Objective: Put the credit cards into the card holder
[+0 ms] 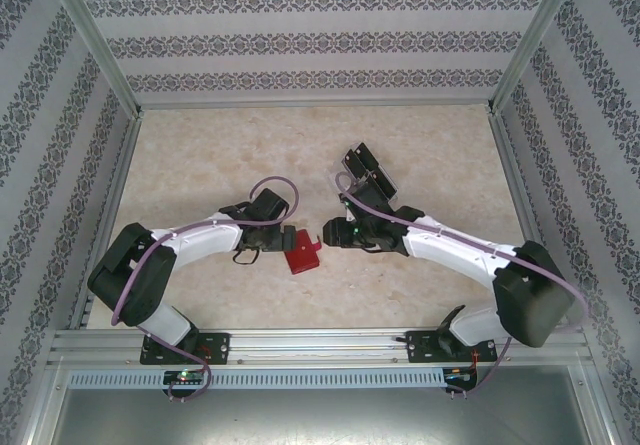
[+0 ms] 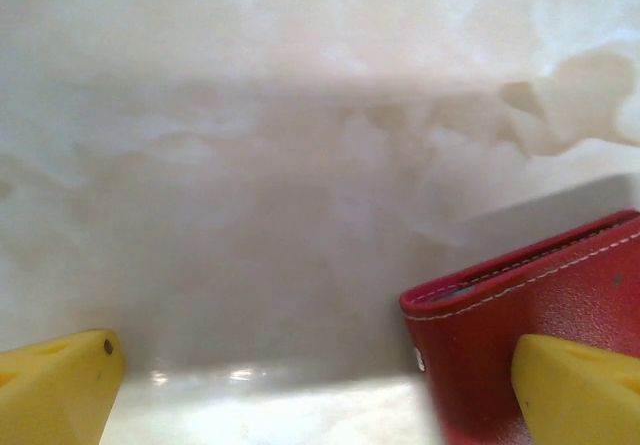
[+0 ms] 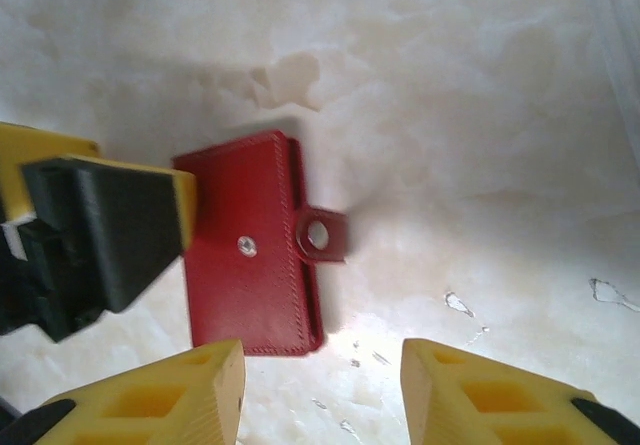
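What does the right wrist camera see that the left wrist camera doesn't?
Right wrist view: the card holder from above, closed, with its snap stud and snap tab, and one finger of the left hand by its edge.
Left wrist view: a close look at the card holder's stitched edge, with a grey sliver in the slot.
Both: the red card holder, the pale marbled table, and yellow fingers standing apart. The left hand is open, and so is the right hand.
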`<state>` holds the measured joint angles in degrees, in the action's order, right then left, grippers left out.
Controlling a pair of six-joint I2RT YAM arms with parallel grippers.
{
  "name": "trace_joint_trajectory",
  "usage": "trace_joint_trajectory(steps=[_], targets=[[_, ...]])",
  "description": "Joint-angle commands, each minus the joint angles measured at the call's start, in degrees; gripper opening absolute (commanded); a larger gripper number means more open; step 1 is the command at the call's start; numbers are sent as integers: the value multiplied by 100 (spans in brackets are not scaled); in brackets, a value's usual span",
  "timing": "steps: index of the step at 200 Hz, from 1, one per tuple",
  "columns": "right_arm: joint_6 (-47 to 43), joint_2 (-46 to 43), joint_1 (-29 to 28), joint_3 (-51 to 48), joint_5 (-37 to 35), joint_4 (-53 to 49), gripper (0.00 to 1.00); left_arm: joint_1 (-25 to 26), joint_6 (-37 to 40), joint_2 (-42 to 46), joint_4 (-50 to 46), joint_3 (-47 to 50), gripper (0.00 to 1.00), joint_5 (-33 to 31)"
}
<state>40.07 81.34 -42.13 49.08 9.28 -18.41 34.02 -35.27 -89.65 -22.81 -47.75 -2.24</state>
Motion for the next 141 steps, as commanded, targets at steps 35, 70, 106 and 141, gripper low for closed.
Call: trace_joint_trajectory(steps=[35,70,106,141], targets=[[-184,504,-37,151,55,155,48,-53,345,52,-533,-325,100,-286],[-242,785,-109,315,63,200,48,-48,328,58,-382,-298,100,-193],[-352,1130,-121,594,22,183,48,-53,310,23,-283,-267,100,-179],[-502,1516,-120,874,-26,87,47,-53,251,-20,-225,-175,100,-163]])
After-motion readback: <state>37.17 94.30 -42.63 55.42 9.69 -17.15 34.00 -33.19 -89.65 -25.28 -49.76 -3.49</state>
